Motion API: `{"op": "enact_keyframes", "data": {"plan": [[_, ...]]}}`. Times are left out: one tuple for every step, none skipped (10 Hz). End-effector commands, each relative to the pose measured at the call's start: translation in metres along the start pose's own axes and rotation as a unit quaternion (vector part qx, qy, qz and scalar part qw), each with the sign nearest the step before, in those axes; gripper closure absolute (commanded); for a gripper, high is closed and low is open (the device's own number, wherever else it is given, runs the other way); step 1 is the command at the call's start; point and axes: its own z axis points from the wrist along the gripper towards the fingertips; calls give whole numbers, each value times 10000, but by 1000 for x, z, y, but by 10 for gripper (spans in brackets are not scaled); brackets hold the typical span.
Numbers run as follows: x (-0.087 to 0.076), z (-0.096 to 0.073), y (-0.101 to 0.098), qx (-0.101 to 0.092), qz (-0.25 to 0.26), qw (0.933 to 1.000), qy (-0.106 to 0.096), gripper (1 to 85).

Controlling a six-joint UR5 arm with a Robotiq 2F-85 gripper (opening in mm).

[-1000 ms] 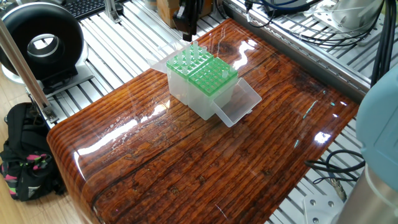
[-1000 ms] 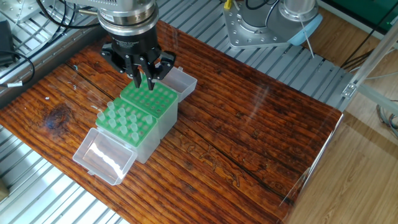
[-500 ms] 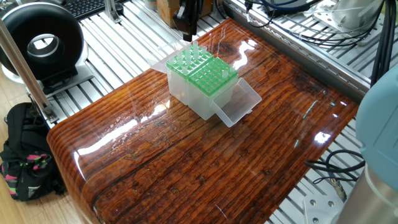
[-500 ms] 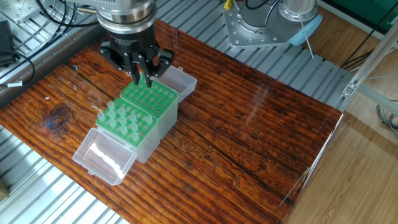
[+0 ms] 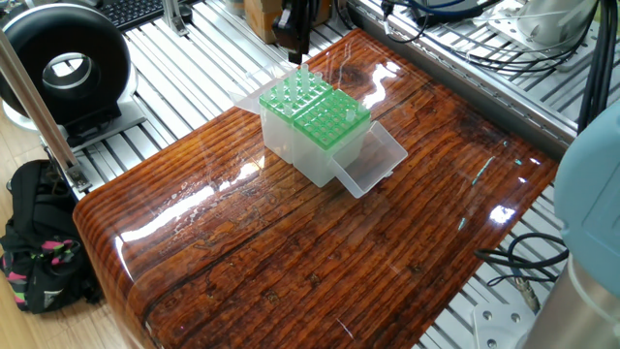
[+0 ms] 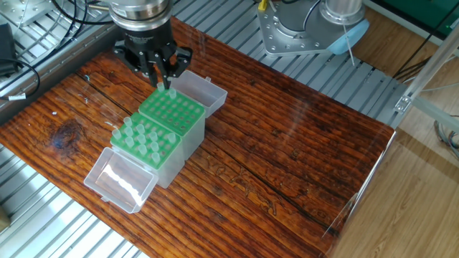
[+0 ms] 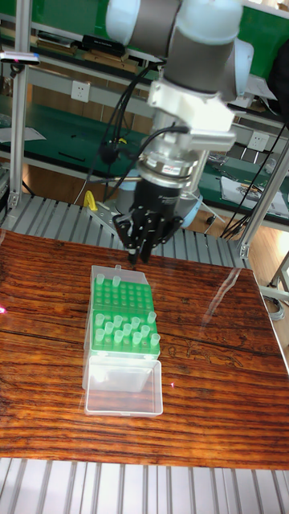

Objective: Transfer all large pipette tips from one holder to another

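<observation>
Most large pipette tips (image 6: 142, 140) sit in the green rack (image 6: 147, 140) nearer the bench's front edge. The adjoining rack (image 6: 175, 113) looks nearly empty, so the transfer seems barely begun. The gripper (image 6: 162, 80) hovers above that rack's far edge, fingers drawn together; whether they pinch a tip, I cannot tell.

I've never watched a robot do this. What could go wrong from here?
The black two-finger gripper hangs well above the far green tip rack; a slightly off descent could knock it. The translucent whitish pipette tips stand close together in the near rack, so grabbing one may bump its neighbours.
</observation>
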Motion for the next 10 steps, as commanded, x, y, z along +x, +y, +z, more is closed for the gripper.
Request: {"op": "enact_keyframes", "data": {"plan": [[17, 19, -2, -125, -20, 9999, 78, 583], [18, 23, -1, -154, 49, 9998, 115, 583], [20, 27, 0, -185, 141, 9996, 159, 583], [21, 31, 7, -304, 251, 9990, 192, 583], [26, 31, 13, -424, 308, 9982, 295, 583], [34, 32, 15, -450, 309, 9974, 462, 583], [37, 35, 9, -356, 294, 9976, 511, 583], [31, 39, 5, -286, 303, 9982, 427, 573], [24, 44, 5, -293, 338, 9985, 328, 557], [20, 51, 5, -285, 361, 9985, 280, 543]]}}
